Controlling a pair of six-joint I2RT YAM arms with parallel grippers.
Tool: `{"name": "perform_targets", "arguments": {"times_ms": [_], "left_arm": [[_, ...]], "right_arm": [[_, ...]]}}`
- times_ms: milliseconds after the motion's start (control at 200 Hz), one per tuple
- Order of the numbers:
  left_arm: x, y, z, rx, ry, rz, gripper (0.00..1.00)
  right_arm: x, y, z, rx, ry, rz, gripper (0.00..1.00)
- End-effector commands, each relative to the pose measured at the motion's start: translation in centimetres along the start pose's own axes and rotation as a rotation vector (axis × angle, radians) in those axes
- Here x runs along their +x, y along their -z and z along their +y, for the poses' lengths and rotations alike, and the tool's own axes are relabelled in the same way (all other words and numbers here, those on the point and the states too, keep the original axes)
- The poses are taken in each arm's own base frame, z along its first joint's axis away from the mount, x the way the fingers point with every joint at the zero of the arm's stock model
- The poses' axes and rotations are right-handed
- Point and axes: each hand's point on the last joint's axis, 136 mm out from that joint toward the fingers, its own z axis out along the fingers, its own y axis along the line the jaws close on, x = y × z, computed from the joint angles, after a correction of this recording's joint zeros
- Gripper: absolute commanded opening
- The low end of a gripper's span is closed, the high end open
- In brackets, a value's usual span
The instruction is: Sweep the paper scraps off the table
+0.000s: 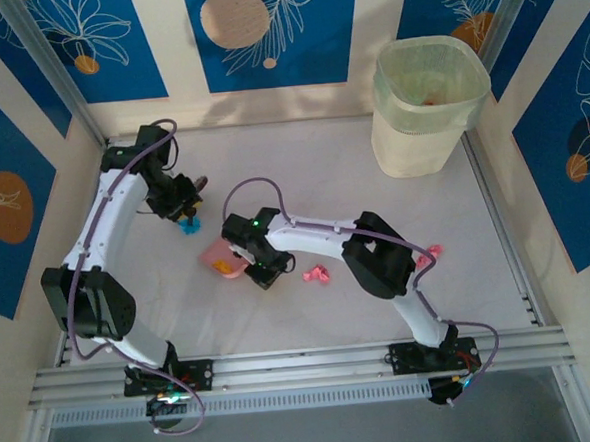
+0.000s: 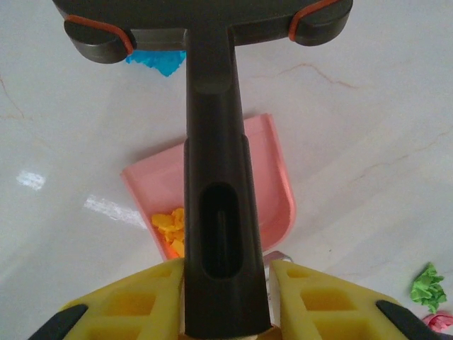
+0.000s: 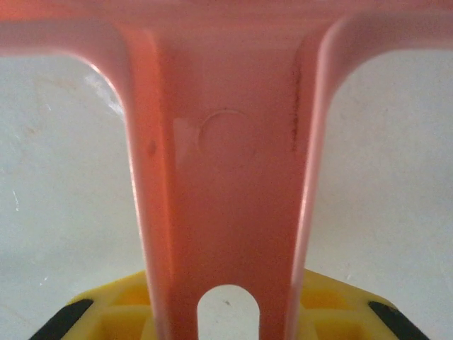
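A: Several paper scraps [image 1: 318, 275] are lying loose on the table [image 1: 352, 167]. A blue scrap [image 2: 159, 62] is toward the left edge, a pink scrap is mid-tabletop, and another pink bit [image 1: 434, 250] is nearer the right edge. A green scrap [image 2: 427, 285] is lying off the pan's handle side.

B: And the tools?

A: The left gripper [image 2: 226, 301] is clamping the black brush [image 2: 212, 142] by its handle, with the brush head sitting just beside the blue scrap. The right gripper [image 3: 226, 315] is pinching the handle of the pink dustpan [image 2: 272, 170]. The pan is lying flat with its mouth facing the brush.

B: Anything in it?

A: Orange scraps [image 2: 168, 228] are sitting inside, so the sweeping is looking partway done.

B: Next?

A: The brush is needing to drag the blue scrap straight into the pan's mouth while the pan is staying put. I cannot tell whether the bristles are touching the tabletop.
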Motion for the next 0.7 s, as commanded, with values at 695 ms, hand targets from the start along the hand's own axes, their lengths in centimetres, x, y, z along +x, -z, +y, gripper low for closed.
{"name": "perform_targets", "arguments": {"times_ms": [695], "left_arm": [[8.4, -2.1, -1.8, 0.281, 0.148, 0.286, 0.00]], "right_arm": [[-1.5, -1.0, -1.1, -0.004, -0.099, 0.028, 0.03]]}}
